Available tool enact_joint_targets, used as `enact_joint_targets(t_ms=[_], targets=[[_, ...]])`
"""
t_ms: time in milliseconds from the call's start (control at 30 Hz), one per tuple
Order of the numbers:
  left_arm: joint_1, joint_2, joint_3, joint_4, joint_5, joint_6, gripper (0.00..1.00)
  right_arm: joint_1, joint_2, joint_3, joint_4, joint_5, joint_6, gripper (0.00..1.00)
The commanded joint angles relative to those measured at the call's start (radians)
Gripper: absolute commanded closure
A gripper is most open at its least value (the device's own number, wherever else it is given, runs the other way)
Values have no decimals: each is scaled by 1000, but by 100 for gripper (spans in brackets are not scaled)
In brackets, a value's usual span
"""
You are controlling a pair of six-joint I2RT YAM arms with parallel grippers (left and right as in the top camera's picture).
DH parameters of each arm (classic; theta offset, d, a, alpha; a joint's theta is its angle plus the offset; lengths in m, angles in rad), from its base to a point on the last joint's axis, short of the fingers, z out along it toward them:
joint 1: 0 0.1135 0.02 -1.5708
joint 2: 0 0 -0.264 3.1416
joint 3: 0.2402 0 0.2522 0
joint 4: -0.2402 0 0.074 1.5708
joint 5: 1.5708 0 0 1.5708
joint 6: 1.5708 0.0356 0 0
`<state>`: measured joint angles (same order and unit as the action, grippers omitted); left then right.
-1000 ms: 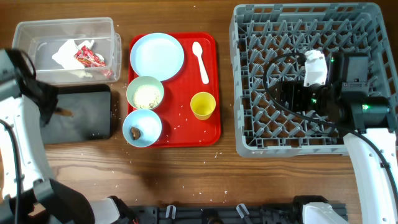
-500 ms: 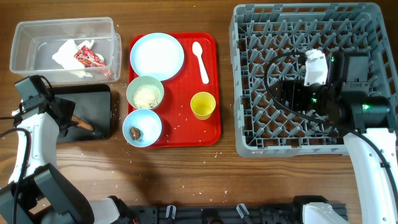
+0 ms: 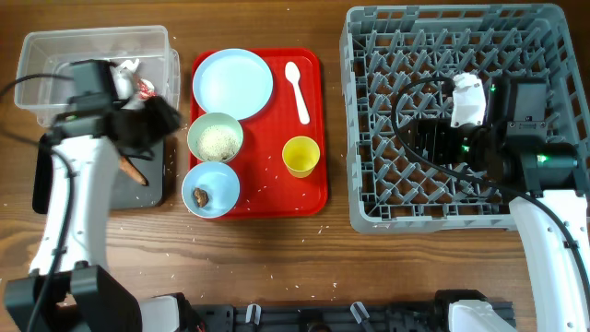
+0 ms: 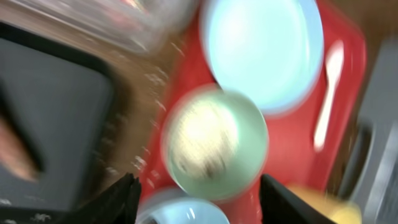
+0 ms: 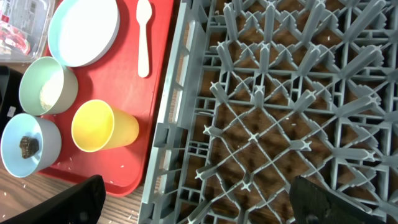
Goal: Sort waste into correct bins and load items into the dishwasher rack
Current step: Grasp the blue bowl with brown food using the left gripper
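Brown carrot-like stick (image 3: 133,171): lay slanted on the black tray (image 3: 147,189) by the left edge of the worktop, touched by no finger. Left gripper (image 4: 199,183): hovered over that tray's far right corner, beside the clear tub (image 3: 55,46) in the far left corner. Stood partly open with nothing between its fingers (image 4: 121,199), though the wrist view was badly blurred. Crumpled white napkin (image 3: 120,66) and red wrapper (image 3: 145,86): showed inside the tub, partly hidden by the arm. Red serving tray (image 3: 313,194): sat mid-worktop and bore the plate (image 3: 232,83), white spoon (image 3: 297,90), green bowl (image 3: 215,138) of rice, blue bowl (image 3: 210,187) with the brown lump (image 5: 26,144), and yellow cup (image 3: 300,155). Right gripper (image 5: 199,186): hung over the dishwasher rack (image 3: 369,212) at the right edge, fully spread, gripping nothing.
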<state>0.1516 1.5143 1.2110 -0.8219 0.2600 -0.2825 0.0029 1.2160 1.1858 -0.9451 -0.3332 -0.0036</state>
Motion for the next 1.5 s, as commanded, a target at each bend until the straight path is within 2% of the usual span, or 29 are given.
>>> enact_joint_targets(t_ms=[0, 67, 100, 167, 300, 500, 633, 767, 933, 1133, 1300, 1433, 1467], targets=[[-226, 1, 4, -66, 20, 70, 51, -3, 4, -2, 2, -17, 7, 4], [-366, 21, -7, -109, -56, 55, 55, -3, 4, -2, 2, -17, 6, 4], [-414, 30, -15, -119, -98, 25, 52, -3, 4, -2, 2, -17, 7, 4], [-489, 54, -38, -125, -150, -17, 49, -3, 4, -2, 5, -17, 6, 4], [-574, 121, -90, -117, -158, -18, 50, -3, 4, -2, 6, -17, 7, 4], [-573, 161, -87, -106, -190, -17, 53, -3, 4, -2, 5, -17, 8, 4], [-573, 146, 10, -185, -192, -13, 53, -3, 4, -2, 8, -17, 8, 4], [-572, 145, 30, -262, -348, -49, 52, -3, 4, -2, -2, -16, 7, 4], [-573, 181, -100, -118, -362, -93, 53, -3, 4, -2, 0, -17, 6, 4], [-573, 195, -154, -45, -358, -119, 69, -3, 4, -2, -10, -16, 6, 4], [-575, 201, -170, -41, -353, -123, 88, -3, 4, -2, -18, -16, 6, 4], [-575, 201, -233, -3, -348, -122, 89, -3, 4, -2, -19, -16, 3, 3], [-575, 201, -245, 8, -348, -122, 93, -3, 4, -2, -20, -12, 4, 4]])
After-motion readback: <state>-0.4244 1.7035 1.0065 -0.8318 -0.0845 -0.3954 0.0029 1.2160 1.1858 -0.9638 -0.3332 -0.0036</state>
